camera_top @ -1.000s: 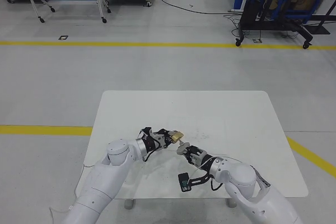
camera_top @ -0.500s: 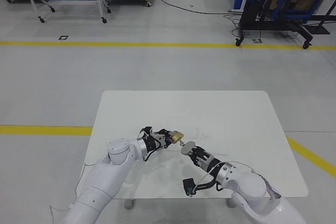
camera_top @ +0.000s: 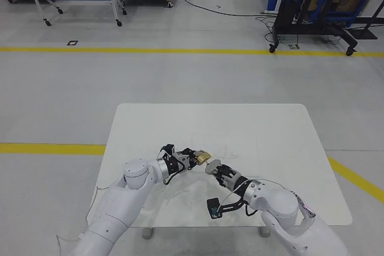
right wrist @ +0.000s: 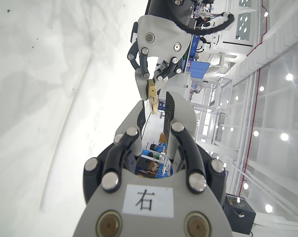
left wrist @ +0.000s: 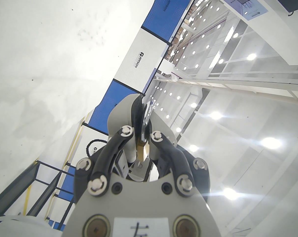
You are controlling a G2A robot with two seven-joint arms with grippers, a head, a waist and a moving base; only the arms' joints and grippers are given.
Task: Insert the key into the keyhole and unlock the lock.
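R gripper (right wrist: 156, 110) up close, fingers apart, w/ the tip of the brass lock (right wrist: 152, 99) in the gap btwn them. L gripper (right wrist: 150, 87) farther off, clamped on lock's other end. White table (right wrist: 40, 87) alongside.

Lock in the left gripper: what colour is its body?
Brass-gold lock; the right wrist view shows it best.

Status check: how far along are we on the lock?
Done: the left gripper clamps the brass lock; what looks like the key already sticks from its end. In hand: the open right gripper straddles that key. Left: gripping and turning it; no sign of unlocking yet.
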